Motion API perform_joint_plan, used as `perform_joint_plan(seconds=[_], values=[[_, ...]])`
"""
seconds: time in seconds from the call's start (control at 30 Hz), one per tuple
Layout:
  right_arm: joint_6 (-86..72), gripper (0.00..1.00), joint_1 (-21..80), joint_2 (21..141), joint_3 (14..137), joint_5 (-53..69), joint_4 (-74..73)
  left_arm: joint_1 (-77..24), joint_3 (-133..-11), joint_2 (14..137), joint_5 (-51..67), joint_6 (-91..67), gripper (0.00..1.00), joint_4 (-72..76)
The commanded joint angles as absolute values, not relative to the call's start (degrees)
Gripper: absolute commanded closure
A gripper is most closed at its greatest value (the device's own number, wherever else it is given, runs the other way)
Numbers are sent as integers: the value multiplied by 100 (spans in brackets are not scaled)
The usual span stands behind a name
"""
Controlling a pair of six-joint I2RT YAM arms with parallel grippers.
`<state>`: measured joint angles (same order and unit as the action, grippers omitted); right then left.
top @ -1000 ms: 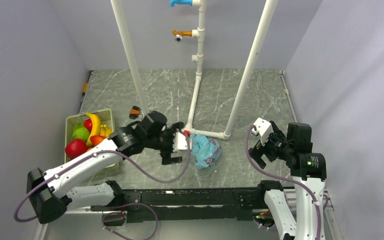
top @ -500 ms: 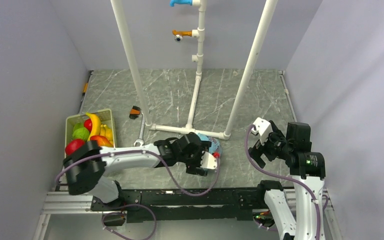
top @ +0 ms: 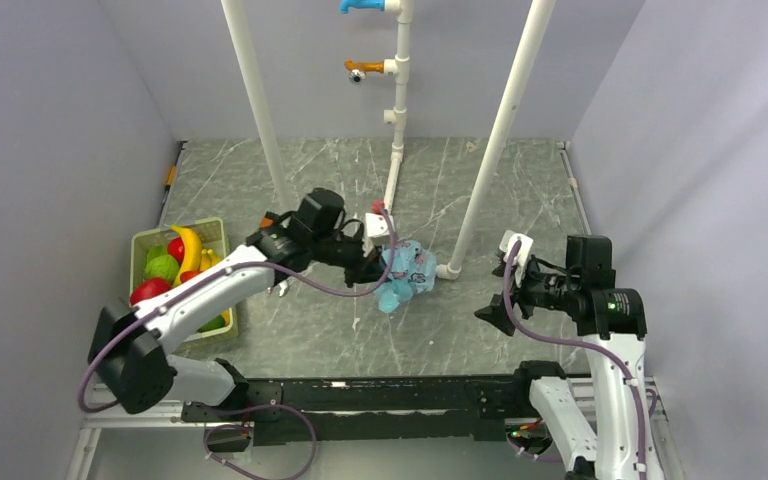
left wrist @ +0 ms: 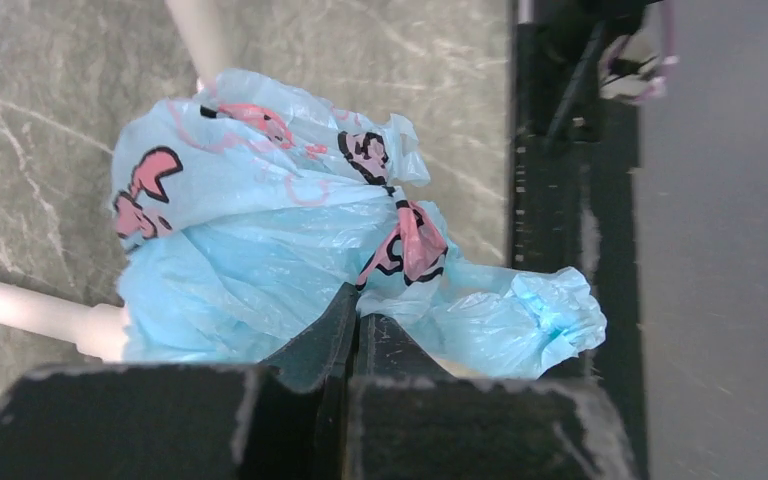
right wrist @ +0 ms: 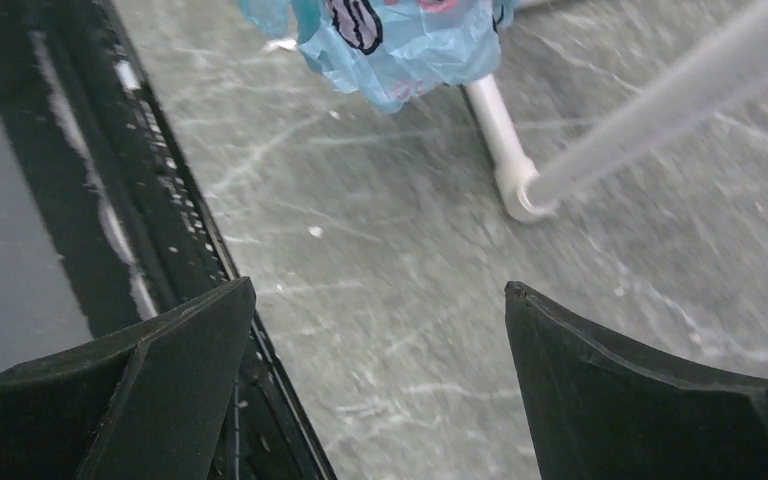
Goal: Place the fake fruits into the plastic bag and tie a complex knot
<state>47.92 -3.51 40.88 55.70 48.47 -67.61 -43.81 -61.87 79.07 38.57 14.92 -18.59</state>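
Note:
The plastic bag (top: 410,273) is a crumpled light-blue bundle with pink and black prints, just left of the white pipe foot. My left gripper (top: 372,268) reaches it from the left and is shut on a fold of it; in the left wrist view the closed tips (left wrist: 357,312) pinch the plastic bag (left wrist: 250,230), with a loose tail (left wrist: 545,318) to the right. No knot is in view. The fake fruits (top: 175,268) lie in a green basket at the far left. My right gripper (top: 493,316) stands open, right of the bag, with the plastic bag (right wrist: 400,45) ahead of its jaws (right wrist: 380,295).
A white pipe frame (top: 391,190) rises from the table's middle, its foot (top: 448,270) beside the bag and seen as a pipe foot (right wrist: 513,185) in the right wrist view. Blue and orange taps sit on its post. A black rail (top: 380,395) runs along the front edge.
My left gripper closed on the bag and moved slightly back and right. The right gripper turned and edged toward the bag, staying open.

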Motion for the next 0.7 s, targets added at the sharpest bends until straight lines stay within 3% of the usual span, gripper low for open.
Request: perform_joint_plan(seconds=[0.0, 0.23, 0.53, 0.67], values=[[4275, 2, 355, 4050, 5594, 5657, -6174, -3949, -6135, 7236, 5324, 870, 100, -2482], [2514, 1, 2761, 3656, 5078, 3795, -3522, -3474, -6030, 6551, 5815, 920, 100, -2960], [3291, 1, 5910, 4296, 4945, 1545, -2097, -3445, -6045, 6286, 6411, 881, 100, -3277], [3519, 1, 6559, 4680, 4651, 846, -1313, -3444, -6188, 6248, 6947, 1009, 100, -3567]])
